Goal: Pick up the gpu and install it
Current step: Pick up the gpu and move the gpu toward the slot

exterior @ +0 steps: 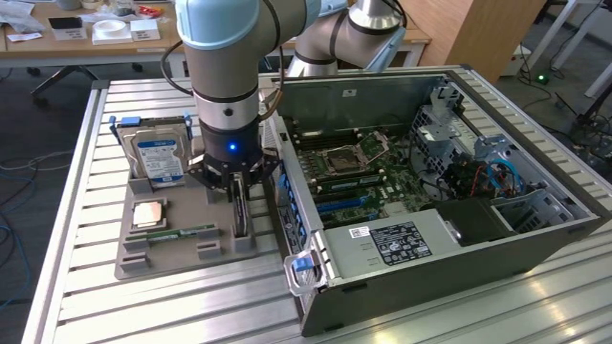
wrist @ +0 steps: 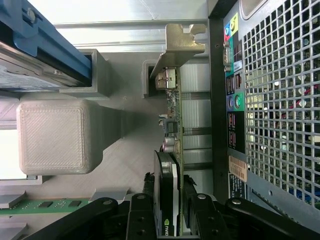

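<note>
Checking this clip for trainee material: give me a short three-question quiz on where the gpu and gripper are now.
1. True or false: the gpu sits inside the computer case.
2. The gripper is directly over: A) the hard drive, B) the gpu, C) the memory stick.
3. Fill in: the computer case lies to the exterior view's ___ of the gray holder tray.
Key: 1 false, it stands on edge in the tray; 2 B; 3 right.

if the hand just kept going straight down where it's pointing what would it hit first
The gpu: it stands on edge in the grey holder directly under the hand, which looks about level with its upper edge, though depth is hard to judge.
</note>
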`<state>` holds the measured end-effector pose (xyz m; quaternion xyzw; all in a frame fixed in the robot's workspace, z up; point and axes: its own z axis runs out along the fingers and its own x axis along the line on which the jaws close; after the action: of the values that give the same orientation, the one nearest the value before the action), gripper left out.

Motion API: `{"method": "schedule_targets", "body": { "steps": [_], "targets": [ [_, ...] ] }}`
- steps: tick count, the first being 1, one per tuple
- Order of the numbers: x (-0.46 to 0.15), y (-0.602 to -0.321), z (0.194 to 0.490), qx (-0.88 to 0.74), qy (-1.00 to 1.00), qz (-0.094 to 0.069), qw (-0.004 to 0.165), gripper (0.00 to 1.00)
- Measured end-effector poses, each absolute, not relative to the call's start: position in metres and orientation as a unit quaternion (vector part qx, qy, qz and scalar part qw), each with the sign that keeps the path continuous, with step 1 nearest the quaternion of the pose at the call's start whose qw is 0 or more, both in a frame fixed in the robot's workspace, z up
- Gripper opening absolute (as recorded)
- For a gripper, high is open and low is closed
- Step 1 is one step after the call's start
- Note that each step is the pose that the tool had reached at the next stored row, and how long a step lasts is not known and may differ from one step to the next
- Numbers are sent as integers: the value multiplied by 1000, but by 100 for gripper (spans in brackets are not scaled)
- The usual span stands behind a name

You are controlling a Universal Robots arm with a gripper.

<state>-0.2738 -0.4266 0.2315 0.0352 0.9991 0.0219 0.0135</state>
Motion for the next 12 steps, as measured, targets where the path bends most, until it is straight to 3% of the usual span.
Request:
{"method": "schedule_targets", "body": {
  "steps": [5,6,12],
  "targets": [
    [-274,-427,231,35,999,22,13,33],
    [-274,-427,231,35,999,22,13,27],
    [-274,-427,231,35,999,22,13,27]
  ]
}}
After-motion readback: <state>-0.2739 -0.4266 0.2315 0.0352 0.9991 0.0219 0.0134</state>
